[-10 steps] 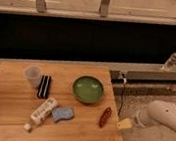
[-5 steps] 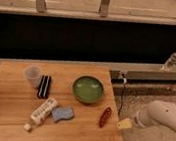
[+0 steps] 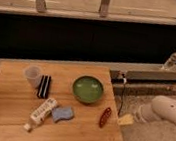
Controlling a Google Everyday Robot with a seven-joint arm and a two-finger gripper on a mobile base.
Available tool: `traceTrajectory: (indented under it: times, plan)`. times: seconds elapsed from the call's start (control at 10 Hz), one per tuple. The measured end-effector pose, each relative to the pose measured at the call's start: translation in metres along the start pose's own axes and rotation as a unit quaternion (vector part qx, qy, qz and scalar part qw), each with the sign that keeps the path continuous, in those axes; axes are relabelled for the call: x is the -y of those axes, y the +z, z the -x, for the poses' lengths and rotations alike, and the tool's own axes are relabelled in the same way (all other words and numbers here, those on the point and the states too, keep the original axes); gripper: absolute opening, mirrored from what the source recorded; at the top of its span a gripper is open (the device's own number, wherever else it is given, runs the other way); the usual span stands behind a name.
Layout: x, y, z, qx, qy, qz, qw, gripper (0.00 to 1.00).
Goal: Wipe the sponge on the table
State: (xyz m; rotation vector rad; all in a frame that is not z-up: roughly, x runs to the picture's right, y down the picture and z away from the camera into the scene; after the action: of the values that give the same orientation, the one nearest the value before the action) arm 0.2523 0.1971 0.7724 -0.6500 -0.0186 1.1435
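Observation:
The sponge (image 3: pixel 63 114), a small blue-grey pad with wavy edges, lies flat on the front middle of the light-brown wooden table (image 3: pixel 9 107). It sits just right of a white printed bottle (image 3: pixel 42 111). My white arm (image 3: pixel 168 111) reaches in from the right, beyond the table's right edge. Its gripper (image 3: pixel 126 120) hangs beside the table's front right corner, open and holding nothing. It is well to the right of the sponge and touches nothing on the tabletop.
On the table are a green bowl (image 3: pixel 88 89), a black ridged block (image 3: pixel 43 86), a translucent cup (image 3: pixel 32 75) and a small red object (image 3: pixel 105 116). A bottle (image 3: pixel 171 59) stands on the ledge at the back right. A dark wall runs behind.

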Motion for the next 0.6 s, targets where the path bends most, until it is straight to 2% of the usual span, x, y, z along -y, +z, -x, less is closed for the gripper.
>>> traceTrajectory:
  times: [0.2, 0.4, 0.5, 0.6]
  plan:
    - [-0.039, -0.01, 0.036, 0.01, -0.054, 0.01, 0.9984, 0.8]
    - [-0.095, -0.013, 0.069, 0.019, -0.113, 0.029, 0.993, 0.8]
    - [-0.106, -0.014, 0.074, 0.021, -0.126, 0.032, 0.9913, 0.8]
    - [-0.107, -0.015, 0.075, 0.022, -0.127, 0.032, 0.9911, 0.8]
